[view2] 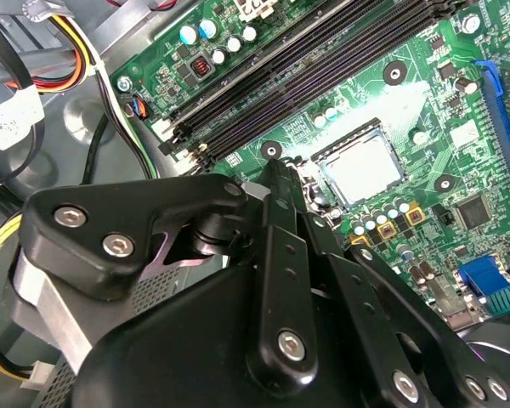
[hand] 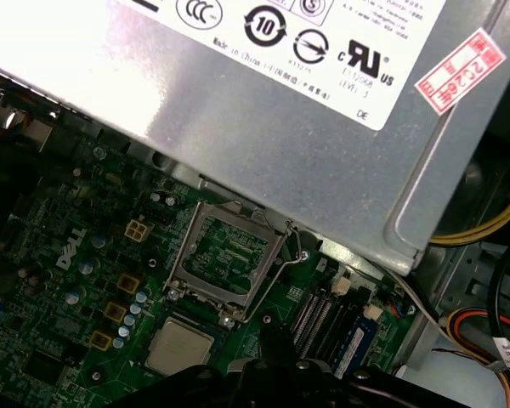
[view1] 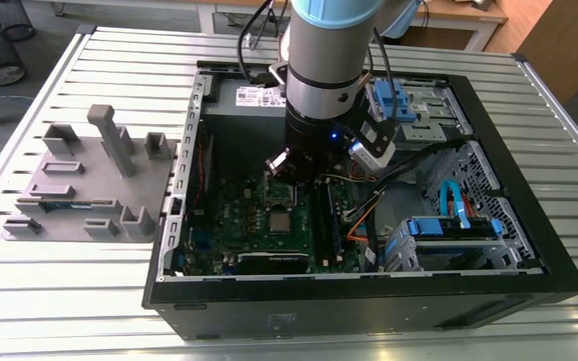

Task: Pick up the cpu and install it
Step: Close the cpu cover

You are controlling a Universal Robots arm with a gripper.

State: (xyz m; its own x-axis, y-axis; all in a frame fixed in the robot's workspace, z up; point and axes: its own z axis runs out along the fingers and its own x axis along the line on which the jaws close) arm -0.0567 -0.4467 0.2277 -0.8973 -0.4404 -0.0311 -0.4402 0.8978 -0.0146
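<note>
The cpu (view1: pixel 282 221), a small silvery square, lies flat in its socket on the green motherboard (view1: pixel 229 226) inside the open computer case. It also shows in both wrist views (view2: pixel 364 166) (hand: pixel 180 347). The socket's metal load plate (hand: pixel 225 255) is swung open beside the chip, with its wire lever (hand: pixel 293 255) lifted. My gripper (view1: pixel 294 179) hangs just above the board next to the socket and is shut, with nothing held; its black tip appears in both wrist views (view2: pixel 276 170) (hand: pixel 268 327).
The grey power supply (hand: pixel 280 110) with a white label stands along the case's back wall. Black memory slots (view2: pixel 323 59) run beside the socket. Coloured cables (view2: pixel 68 42) and a drive cage (view1: pixel 450 226) fill the exterior view's right. A grey fixture tray (view1: pixel 88 188) sits outside the case.
</note>
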